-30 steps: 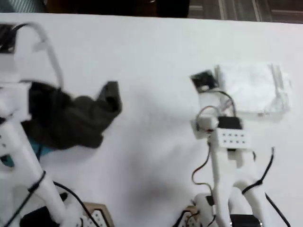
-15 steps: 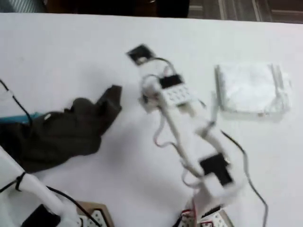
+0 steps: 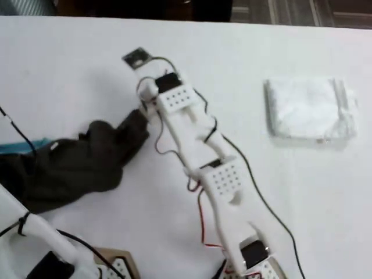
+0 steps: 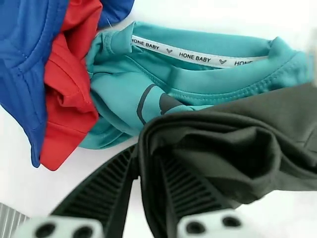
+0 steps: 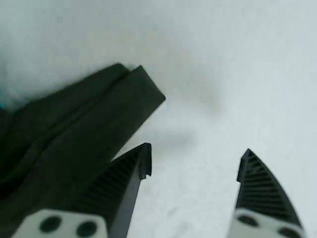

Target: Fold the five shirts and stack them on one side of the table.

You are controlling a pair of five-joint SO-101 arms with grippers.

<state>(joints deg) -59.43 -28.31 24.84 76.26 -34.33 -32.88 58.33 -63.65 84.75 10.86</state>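
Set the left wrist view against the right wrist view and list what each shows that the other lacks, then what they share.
Left wrist, not right: the blue shirt, the red shirt, the teal shirt with its collar, and the left gripper shut on the dark shirt. Right wrist, not left: the right gripper, fingers open, over the table. Shared: the dark shirt.

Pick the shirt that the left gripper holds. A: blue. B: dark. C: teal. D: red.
B: a fold of the dark shirt is pinched in the left gripper, while the teal shirt, red shirt and blue shirt lie free beyond it.
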